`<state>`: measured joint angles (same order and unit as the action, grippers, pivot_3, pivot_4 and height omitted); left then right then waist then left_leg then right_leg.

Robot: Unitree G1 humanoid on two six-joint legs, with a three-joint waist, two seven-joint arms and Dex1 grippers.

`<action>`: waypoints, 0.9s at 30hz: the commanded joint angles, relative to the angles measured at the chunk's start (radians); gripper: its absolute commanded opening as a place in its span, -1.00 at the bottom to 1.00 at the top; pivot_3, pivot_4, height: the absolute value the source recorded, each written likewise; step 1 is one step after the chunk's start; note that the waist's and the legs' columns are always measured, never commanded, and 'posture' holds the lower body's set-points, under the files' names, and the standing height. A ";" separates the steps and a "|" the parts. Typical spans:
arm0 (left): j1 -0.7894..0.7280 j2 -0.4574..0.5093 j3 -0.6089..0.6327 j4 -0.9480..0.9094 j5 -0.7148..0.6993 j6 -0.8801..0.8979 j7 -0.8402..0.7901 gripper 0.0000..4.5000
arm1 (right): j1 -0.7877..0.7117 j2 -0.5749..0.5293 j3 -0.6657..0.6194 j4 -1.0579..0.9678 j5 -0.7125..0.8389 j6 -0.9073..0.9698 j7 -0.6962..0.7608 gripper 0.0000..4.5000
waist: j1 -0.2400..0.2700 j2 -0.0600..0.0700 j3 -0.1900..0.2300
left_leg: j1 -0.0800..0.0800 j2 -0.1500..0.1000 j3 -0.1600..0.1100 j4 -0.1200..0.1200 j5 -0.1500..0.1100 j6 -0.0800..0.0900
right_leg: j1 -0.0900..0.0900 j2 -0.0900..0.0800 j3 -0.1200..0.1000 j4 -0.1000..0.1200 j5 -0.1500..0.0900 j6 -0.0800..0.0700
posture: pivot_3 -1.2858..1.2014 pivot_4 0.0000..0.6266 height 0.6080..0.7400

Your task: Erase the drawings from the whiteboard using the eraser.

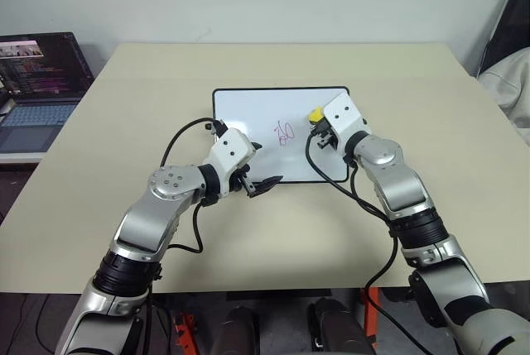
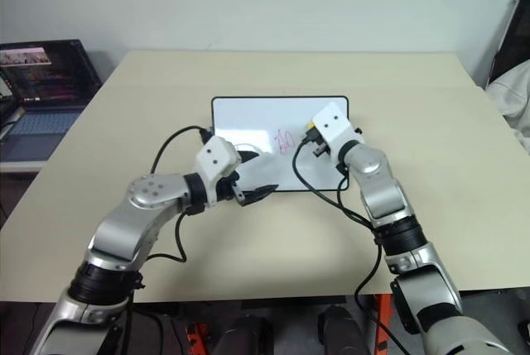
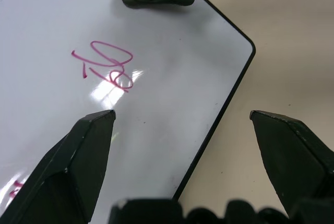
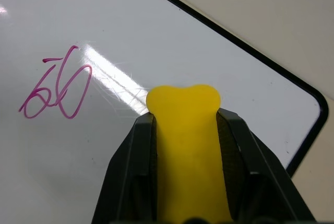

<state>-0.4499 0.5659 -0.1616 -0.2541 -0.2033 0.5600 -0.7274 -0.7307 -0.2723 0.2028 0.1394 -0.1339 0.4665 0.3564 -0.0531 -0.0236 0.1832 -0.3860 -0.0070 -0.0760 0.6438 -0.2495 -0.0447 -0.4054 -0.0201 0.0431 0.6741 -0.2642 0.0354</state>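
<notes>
The whiteboard (image 1: pixel 257 111) lies flat in the middle of the beige table. One red-purple drawing (image 1: pixel 284 132) shows near its centre, also seen in the wrist views (image 3: pixel 107 70) (image 4: pixel 55 91). My right gripper (image 1: pixel 318 125) is shut on the yellow eraser (image 1: pixel 315 115) (image 4: pixel 185 145), low over the board just right of that drawing; I cannot tell whether it touches. My left gripper (image 1: pixel 261 184) stands open at the board's near edge, its fingers (image 3: pixel 78 166) spread over that edge with nothing between them. A trace of red ink (image 3: pixel 15 186) peeks beside one finger.
An open laptop (image 1: pixel 41 90) sits on a lower surface off the table's left side. A dark chair with pale cloth (image 1: pixel 509 65) stands at the far right. Black cables loop from both wrists over the table (image 1: pixel 431 107).
</notes>
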 commanded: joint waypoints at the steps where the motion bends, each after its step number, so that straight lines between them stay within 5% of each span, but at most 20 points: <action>1: -0.007 0.006 0.032 -0.022 0.002 -0.012 0.011 1.00 | 0.039 -0.028 0.021 -0.020 -0.003 0.066 0.054 -0.47 | 0.003 0.000 0.000 | 0.000 0.000 0.000 0.000 0.000 0.000 | 0.000 0.000 0.000 -0.001 0.000 0.000 | 0.03 -0.52 1.00; 9: 0.016 0.013 0.055 -0.027 -0.004 -0.007 0.019 1.00 | 0.180 -0.039 -0.037 -0.174 0.053 0.169 0.072 -0.47 | 0.004 0.000 0.000 | 0.002 0.000 -0.001 0.001 0.000 0.000 | 0.002 0.000 0.000 0.001 0.000 0.001 | 0.03 -0.52 1.00; 18: 0.080 0.006 0.151 -0.035 -0.045 -0.040 0.031 1.00 | 0.165 0.058 -0.167 -0.359 0.213 0.174 0.057 -0.47 | -0.002 0.001 0.001 | 0.002 0.001 0.000 0.001 0.001 0.000 | 0.000 0.001 0.001 0.004 -0.001 0.001 | 0.03 -0.52 1.00; 27: 0.213 -0.011 0.260 -0.085 -0.090 -0.090 0.065 1.00 | 0.426 -0.079 -0.154 -0.646 0.326 0.086 0.215 -0.47 | 0.021 0.001 0.001 | -0.006 0.000 -0.003 0.000 -0.002 -0.002 | -0.001 -0.001 -0.003 -0.006 -0.002 0.002 | 0.03 -0.52 1.00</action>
<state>-0.2401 0.5623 0.0697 -0.2790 -0.2691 0.4920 -0.6688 -0.3161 -0.3428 0.0624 -0.4218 0.1570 0.6020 0.5493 -0.0323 -0.0230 0.1838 -0.3920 -0.0069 -0.0788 0.6435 -0.2514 -0.0466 -0.4065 -0.0215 0.0403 0.6677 -0.2656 0.0373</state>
